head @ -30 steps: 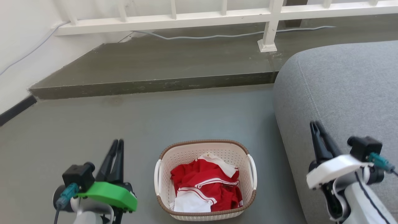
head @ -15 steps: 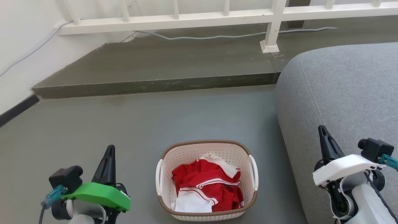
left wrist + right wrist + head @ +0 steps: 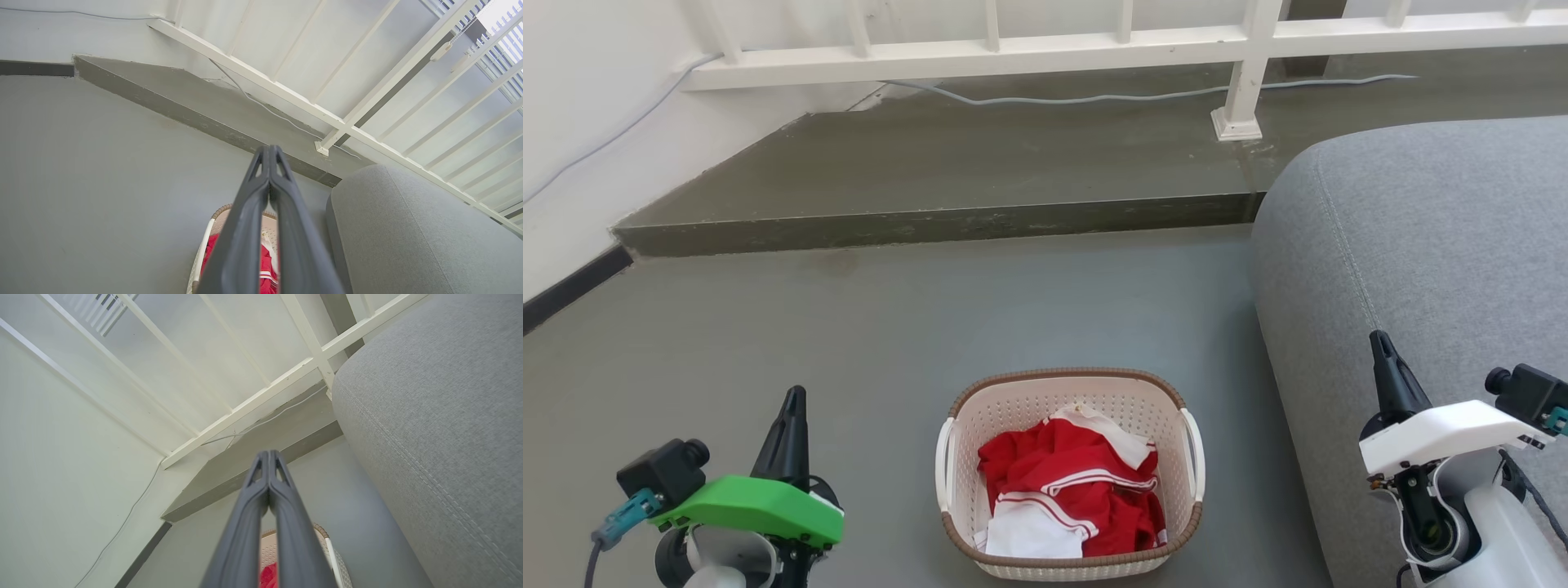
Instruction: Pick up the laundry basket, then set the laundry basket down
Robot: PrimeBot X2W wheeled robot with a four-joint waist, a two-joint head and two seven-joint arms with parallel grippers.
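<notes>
Laundry basket (image 3: 1029, 406): stands on the grey floor (image 3: 849, 343) between the two arms, near the grey sofa (image 3: 1421, 245), touched by neither
Contents: red and white clothes (image 3: 1070, 482) bunched inside
Left gripper (image 3: 792, 394): fingers pressed together, empty, left of the basket and apart from it
Right gripper (image 3: 1378, 336): fingers pressed together, empty, over the sofa's edge

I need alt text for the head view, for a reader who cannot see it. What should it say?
A cream-white laundry basket holding red and white clothes stands on a grey floor beside a grey sofa. The left gripper and the right gripper, both shut, flank it at the lower corners without touching it.
</notes>
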